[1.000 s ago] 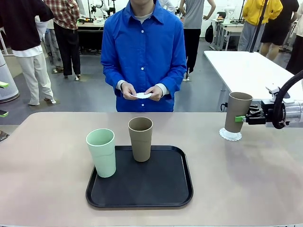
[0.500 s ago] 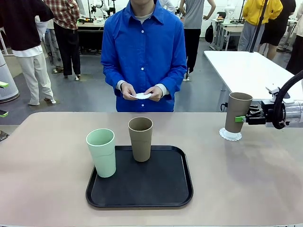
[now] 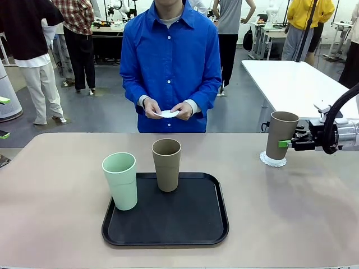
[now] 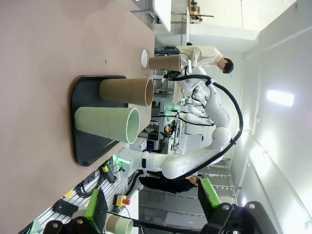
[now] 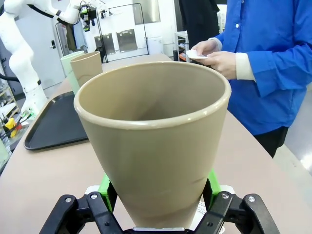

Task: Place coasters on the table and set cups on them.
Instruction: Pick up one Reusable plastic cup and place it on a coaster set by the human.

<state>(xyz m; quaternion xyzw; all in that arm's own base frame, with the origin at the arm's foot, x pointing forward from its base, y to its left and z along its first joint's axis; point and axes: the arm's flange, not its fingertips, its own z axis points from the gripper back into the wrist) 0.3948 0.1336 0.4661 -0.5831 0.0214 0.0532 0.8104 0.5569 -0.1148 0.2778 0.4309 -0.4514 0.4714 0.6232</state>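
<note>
The right arm (image 3: 349,135) reaches in from 3 o'clock with its wrist level, the right gripper (image 3: 286,143) pointing toward 9 o'clock and clamped on a brown cup (image 3: 280,131), while the left gripper (image 4: 151,209) holds its green-padded fingers (image 4: 92,212) spread apart at 9 o'clock.

— Where do the cups stand?

— One taupe cup (image 3: 279,134) is upright at the right side of the beige worktop (image 3: 56,185), clamped about halfway up by the right pincer (image 3: 285,143). It's empty inside. Its base sits over a lacy white coaster (image 3: 273,161), but I can't tell whether it rests on it or hangs just above.

— And the others?

— Both are upright on the black tray (image 3: 196,224). The mint cup (image 3: 120,180) is at its left edge, and the second taupe cup (image 3: 166,165) is just beside it, further back, apart.

— More coasters?

— There's a white paper disc (image 3: 168,113) between the person's hands (image 3: 183,110), beyond the far edge. I can't tell whether it's one or several.
</note>
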